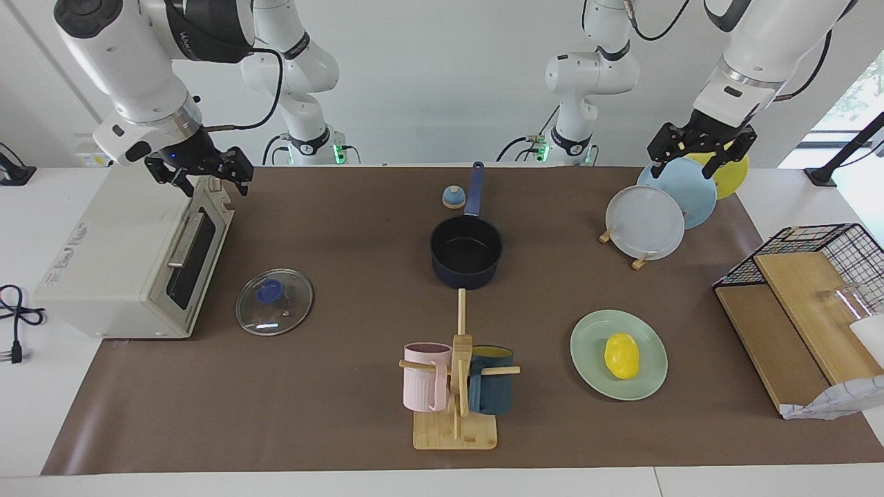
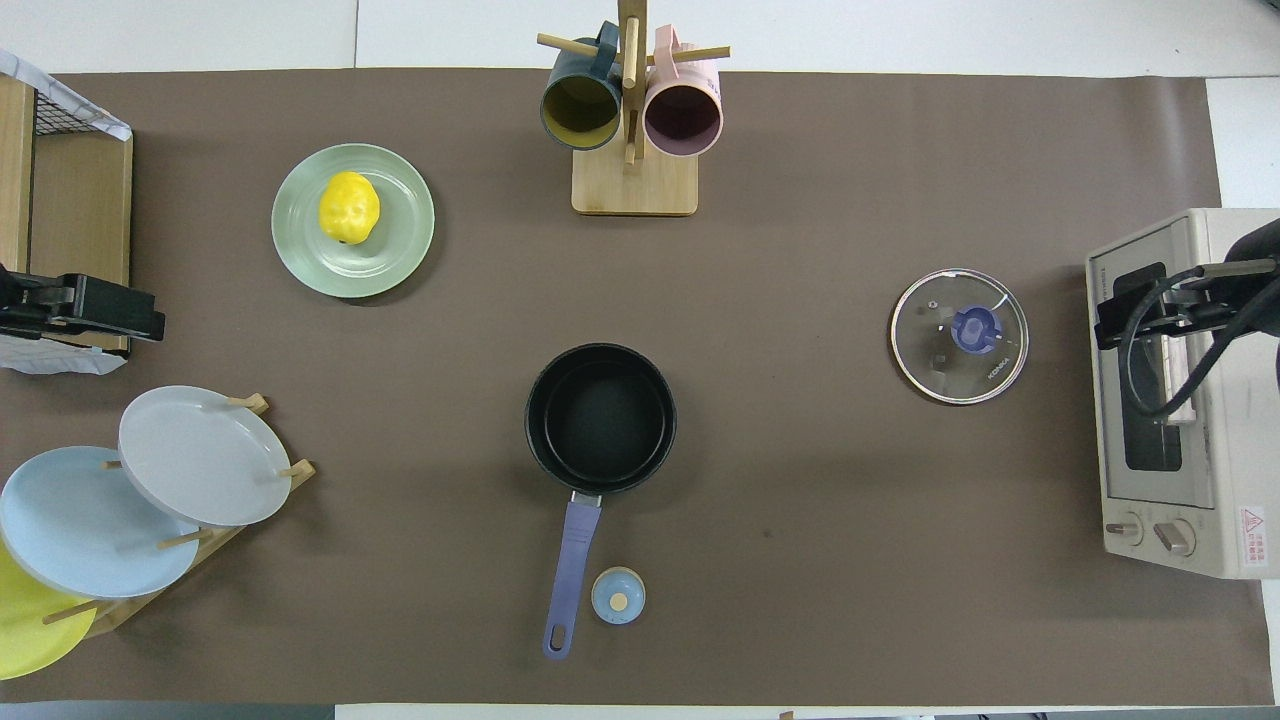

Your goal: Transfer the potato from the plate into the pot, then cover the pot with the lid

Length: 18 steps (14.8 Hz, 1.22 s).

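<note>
A: Any writing to read?

B: The lid (image 2: 959, 336) has "KONKA" printed on its glass near the rim, at about four o'clock from its blue knob in the overhead view. The toaster oven (image 2: 1180, 390) carries a small red warning label beside its two dials; its words are too small to read.

A: And the containers?

B: The pot (image 1: 466, 251) sits mid-table, black inside and empty, handle pointing toward the robots. The potato (image 1: 621, 355) lies on the plate (image 1: 592, 368), which in the overhead view is at about ten o'clock from the pot. The lid lies flat on the mat, at about two o'clock from the pot there, in front of the oven door. The dark blue mug (image 1: 492, 388) and the pink mug (image 1: 426, 377) hang on the wooden mug tree (image 1: 456, 422); nothing shows in them.

A: The grippers?

B: The left gripper (image 1: 697, 150) hangs near the plate rack (image 1: 639, 261), fingers spread wide, holding nothing. The right gripper (image 1: 202, 169) hangs over the toaster oven, also spread, also empty.
</note>
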Tool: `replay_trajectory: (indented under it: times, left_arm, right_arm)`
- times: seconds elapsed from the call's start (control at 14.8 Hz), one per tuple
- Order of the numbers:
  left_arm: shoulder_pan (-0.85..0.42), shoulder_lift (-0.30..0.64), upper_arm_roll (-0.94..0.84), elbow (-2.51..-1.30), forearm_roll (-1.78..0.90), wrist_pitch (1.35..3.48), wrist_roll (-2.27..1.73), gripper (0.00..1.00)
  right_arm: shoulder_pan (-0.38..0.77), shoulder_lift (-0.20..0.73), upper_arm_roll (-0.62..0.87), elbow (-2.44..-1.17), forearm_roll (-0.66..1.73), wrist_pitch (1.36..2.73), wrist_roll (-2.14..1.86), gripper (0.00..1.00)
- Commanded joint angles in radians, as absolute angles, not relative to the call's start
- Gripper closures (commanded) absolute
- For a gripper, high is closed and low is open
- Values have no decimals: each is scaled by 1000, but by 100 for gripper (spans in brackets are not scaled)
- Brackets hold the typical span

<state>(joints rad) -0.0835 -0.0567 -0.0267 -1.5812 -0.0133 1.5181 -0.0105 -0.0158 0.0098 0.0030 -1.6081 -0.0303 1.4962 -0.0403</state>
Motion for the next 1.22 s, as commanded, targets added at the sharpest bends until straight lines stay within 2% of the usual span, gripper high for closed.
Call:
replay_trajectory:
  times: [0.0, 0.41, 0.68, 1.02, 1.15]
  left_arm:
    - [-78, -84, -28, -1609, -25, 1537, 3, 0]
    - [-71, -87, -28, -1618, -26, 1539, -3, 0]
    - [-81, -75, -29, -1640, -26, 1629, -9, 0]
    - [-123, 93, -31, -1620, -77, 1753, -28, 0]
    - [-159, 222, -29, -1557, -77, 1766, -28, 0]
  right_arm:
    - [-25, 0, 8, -1620, -18, 1500, -25, 0]
    - [-23, 0, 8, -1620, -18, 1499, -25, 0]
    - [-25, 0, 8, -1620, -18, 1500, -25, 0]
    - [-23, 0, 9, -1620, -18, 1502, -31, 0]
    - [-12, 0, 12, -1621, -15, 1506, -35, 0]
